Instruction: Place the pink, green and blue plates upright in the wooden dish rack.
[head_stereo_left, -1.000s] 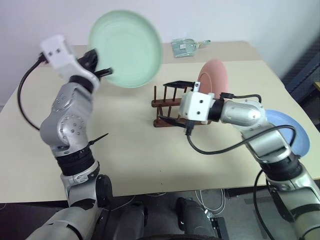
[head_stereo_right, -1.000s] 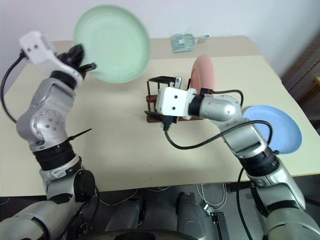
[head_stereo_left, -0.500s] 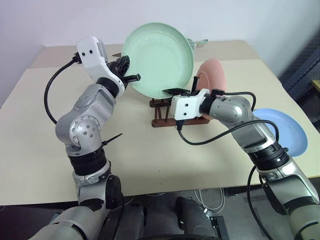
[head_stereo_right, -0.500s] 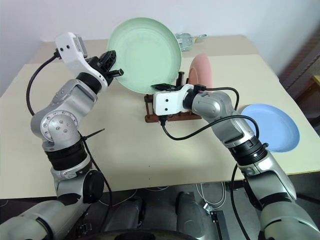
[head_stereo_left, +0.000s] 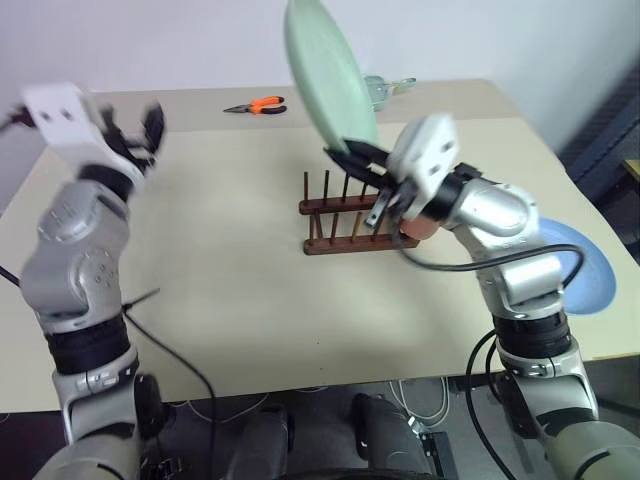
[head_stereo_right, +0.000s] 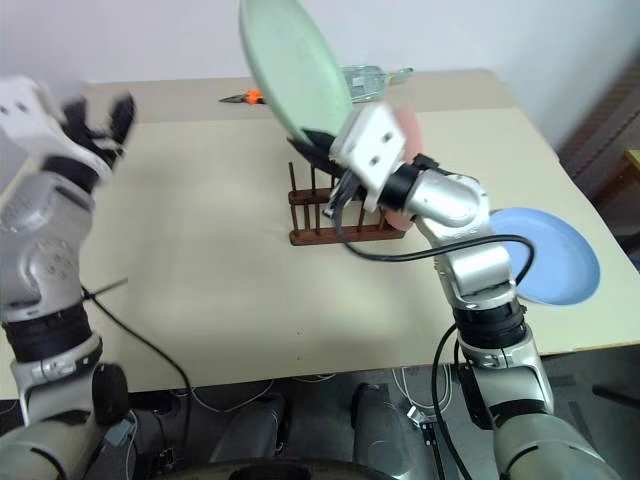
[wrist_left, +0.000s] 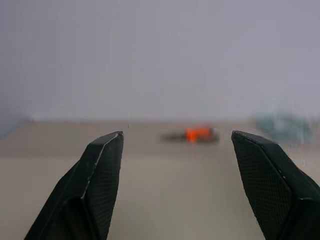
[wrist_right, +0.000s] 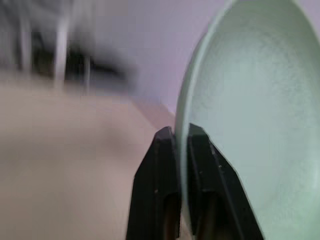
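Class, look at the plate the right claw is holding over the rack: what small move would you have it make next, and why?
Probably lower it. The right claw pinches the green plate by its rim, edge-on above the wooden dish rack, whose front pegs look free; the pink plate seems to stand at the far end. The left claw is open and away, so nothing blocks easing it between pegs.

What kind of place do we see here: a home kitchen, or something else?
Probably a lab or workshop, not a kitchen. A plain beige table stands against a bare wall, orange-handled pliers lie on it, and loose cables hang under its front edge. The wooden dish rack looks like a test prop.
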